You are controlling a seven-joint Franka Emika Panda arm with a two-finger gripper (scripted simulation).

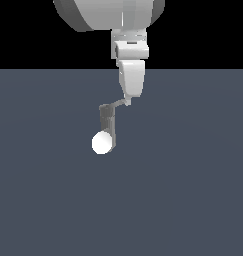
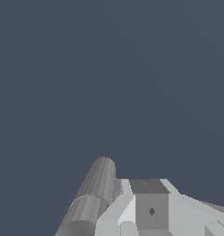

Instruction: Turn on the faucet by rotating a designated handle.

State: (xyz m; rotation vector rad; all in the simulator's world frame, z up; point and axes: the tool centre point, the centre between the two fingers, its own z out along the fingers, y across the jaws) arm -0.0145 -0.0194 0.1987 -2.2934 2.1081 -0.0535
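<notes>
One faucet (image 1: 107,125) stands on the flat grey counter (image 1: 193,190), near the middle of the exterior view, as a small upright grey column with one white ball (image 1: 102,143) at its lower end. One handle (image 1: 120,103), a thin flat bar, projects from the top of the column toward the exterior view's right and slightly upward in the picture, so its long axis runs sideways away from the column. One arm reaches down from above, and its pincer (image 1: 128,101) meets the free outer end of this bar; the tip seems to touch it, but I cannot tell if it grips the bar or only rests against it. How far the pincer is open is also not clear, because the fingers look like one narrow point in the exterior view and the wrist view shows only grey blocks near a ribbed grey cylinder. I judge that the coming move depends on this relation: the column lies to the exterior view's left of the pincer, so a push on the bar's end should swing it around the column's top.
</notes>
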